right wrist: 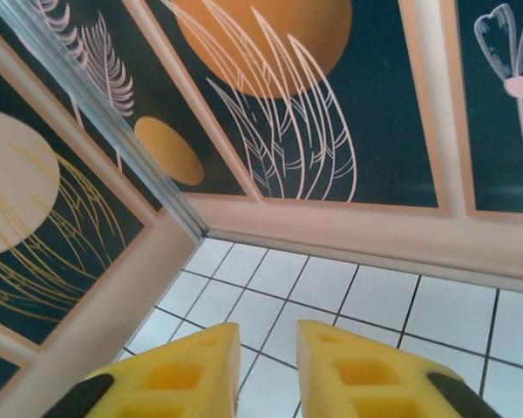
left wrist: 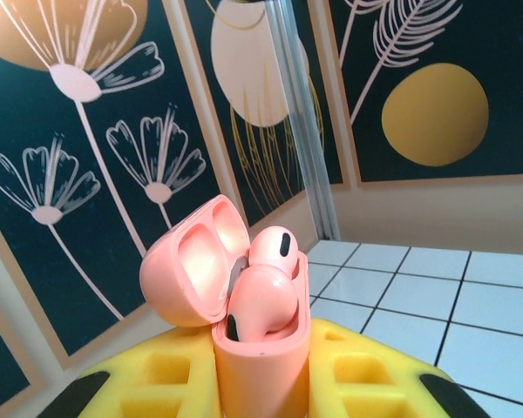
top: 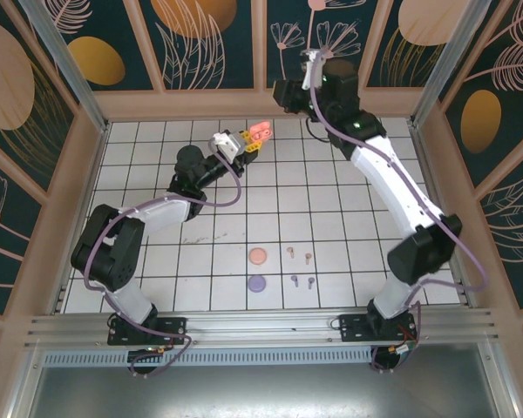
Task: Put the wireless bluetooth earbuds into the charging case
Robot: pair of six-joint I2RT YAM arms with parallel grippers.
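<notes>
**Item 1.** Coral-pink, rounded plastic charging case [left wrist: 260, 361], with its lid [left wrist: 187, 261] swung open. It is grasped by the body between the yellow left jaws. Its long axis is set level and runs straight out from between them. In the left wrist view the lid is folded back to the left of the jaws.

**Item 2.** Pair of coral-pink stemmed earbuds [left wrist: 263, 300]. They are seated in the wells of Item 1, directly ahead of the left jaws, with heads outward and stems hidden inside. Whether they are pressed fully home cannot be told.

**Item 3.** Right jaws, yellow. They are narrowly parted and nothing is gripped between them. In the top view they are placed near the patterned back wall [top: 209, 43]. Item 1 lies close by, off to one side of them and a little toward the arm bases. The right arm [top: 392, 174] is judged the free one and the nearer to the open lid, so any closing press would be made downward from its side, across the case's level axis.

**Item 4.** Tan-peach earbuds [top: 299, 254] and purple earbuds [top: 302, 280]. These are laid loose on the white tiled table [top: 349, 231], just beside a peach round case [top: 258, 256] and a purple round case [top: 258, 283]. All are well apart from both sets of jaws, on the arm-base side, and are judged not yet housed.
</notes>
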